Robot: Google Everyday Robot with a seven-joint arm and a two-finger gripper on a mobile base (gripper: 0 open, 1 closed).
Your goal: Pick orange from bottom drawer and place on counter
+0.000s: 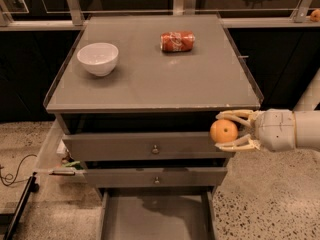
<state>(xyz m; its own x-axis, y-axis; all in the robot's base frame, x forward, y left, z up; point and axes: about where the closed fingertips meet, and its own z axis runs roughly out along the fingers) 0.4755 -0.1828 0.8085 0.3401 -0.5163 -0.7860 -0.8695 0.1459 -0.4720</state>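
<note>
The orange [223,131] is a small round fruit held between the two pale fingers of my gripper [231,130]. The gripper comes in from the right and is shut on the orange. It hangs in front of the cabinet's right front corner, just below the counter's front edge, level with the upper knobbed drawer. The counter [165,79] is the flat grey cabinet top with a thin clear rim. The bottom drawer [155,219] is pulled open at the bottom of the view, and its flat floor is bare.
A white bowl [98,58] stands at the counter's left. A dented red soda can [177,41] lies at the back middle. Two knobbed grey drawers [152,148] are shut. A cable and small items [65,166] lie on the floor at the left.
</note>
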